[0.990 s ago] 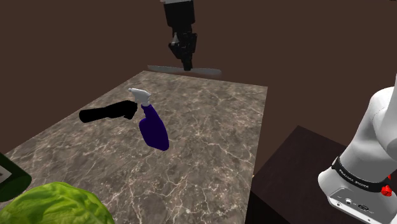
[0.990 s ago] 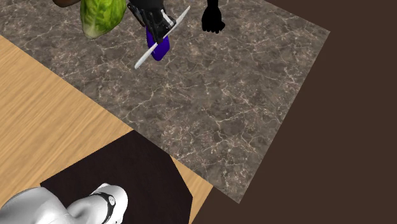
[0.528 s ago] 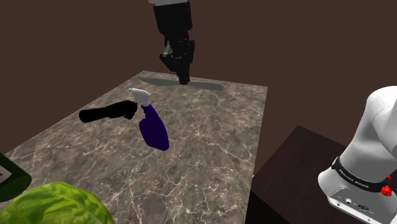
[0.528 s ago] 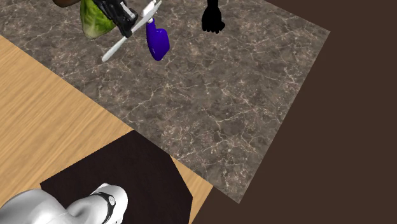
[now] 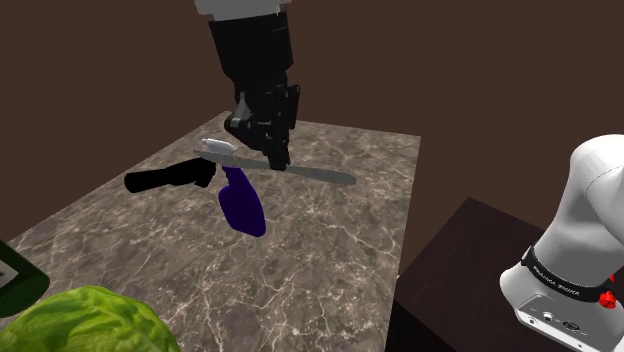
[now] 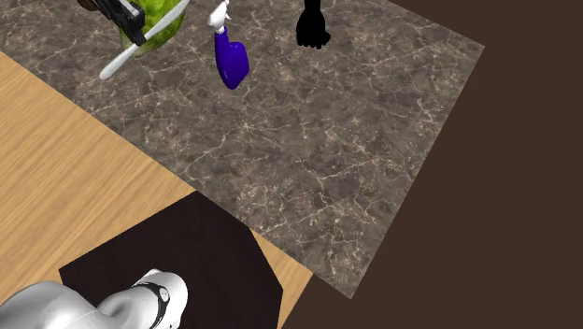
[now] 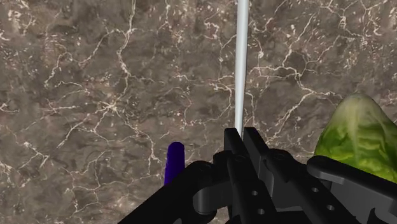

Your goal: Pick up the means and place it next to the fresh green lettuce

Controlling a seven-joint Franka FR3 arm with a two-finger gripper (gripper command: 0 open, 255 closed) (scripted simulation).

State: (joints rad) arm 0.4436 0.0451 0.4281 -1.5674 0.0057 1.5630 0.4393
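My gripper (image 5: 266,140) is shut on a long, thin grey-white utensil (image 5: 318,176) and holds it level above the marble tabletop (image 5: 330,250). In the second exterior view the gripper (image 6: 124,13) and utensil (image 6: 131,51) hang over the tabletop, just in front of the green lettuce (image 6: 164,28). In the wrist view the utensil (image 7: 242,63) sticks straight out from the closed fingertips (image 7: 240,135), and the lettuce (image 7: 356,137) lies off to one side below. From the shoulder view the lettuce (image 5: 85,320) sits at the near left corner.
A purple spray bottle (image 5: 243,205) with a white trigger lies mid-table, close under the gripper. A black handle-shaped object (image 5: 168,178) lies beside it. A dark green thing (image 5: 15,285) sits by the lettuce. The dark stand (image 6: 177,266) rests on a wooden floor (image 6: 65,159).
The gripper has carried the utensil from the table's far edge towards the lettuce, passing over the spray bottle; it has gone left in the second exterior view. The grip stayed shut.
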